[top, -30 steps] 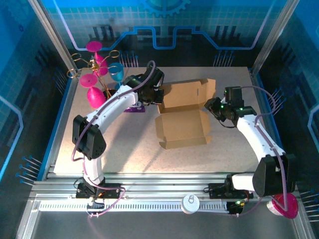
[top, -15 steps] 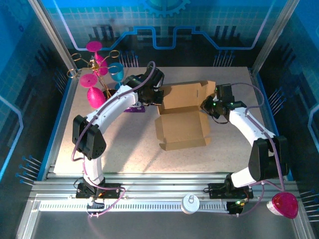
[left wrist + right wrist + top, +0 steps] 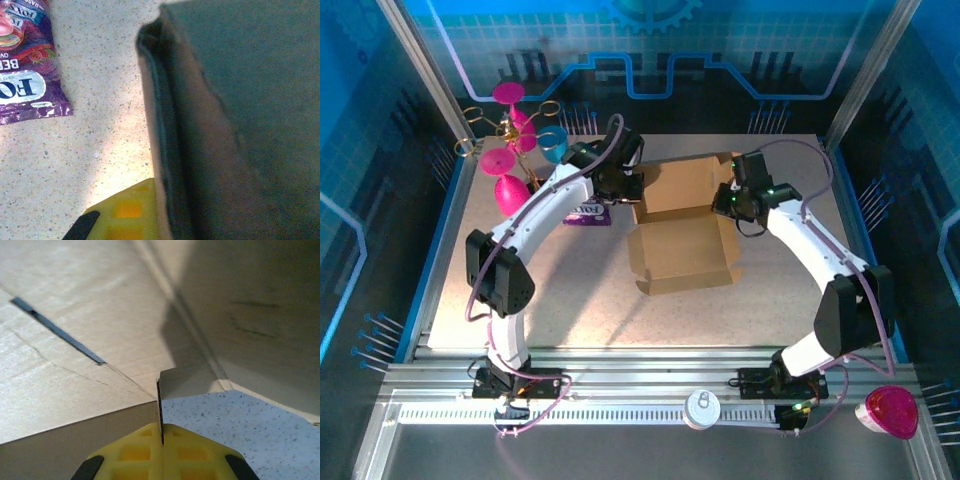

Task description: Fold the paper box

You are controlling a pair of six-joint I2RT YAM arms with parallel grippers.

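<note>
The right gripper (image 3: 161,439) is seen closed, its two yellow pads brought together on the thin edge of a small side flap (image 3: 189,381), which is pinched edge-on between them. The left gripper (image 3: 623,186) is set against the opposite, left end of the raised rear panel (image 3: 688,188). In its wrist view one yellow finger (image 3: 127,214) is shown lying against the dark, blurred cardboard edge while its partner is hidden behind the panel, so whether that gripper is clamped cannot be told. Between the two grippers the paper box (image 3: 670,232) is laid open near the middle of the table (image 3: 548,297), with its shallow tray towards the arms and the rear panel stood up at the far side. A purple snack packet (image 3: 25,65) is left flat on the table just beside the left gripper, apart from the box. The cardboard is judged to be light and fairly stiff, yet easily creased. It is expected to bend cleanly only along its scored lines and to slide on the smooth table if pushed from one side alone. Hold is therefore best taken at panel edges and flap tips close to the hinges, with one side steadied while the other is turned, and hard squeezing is best avoided.
</note>
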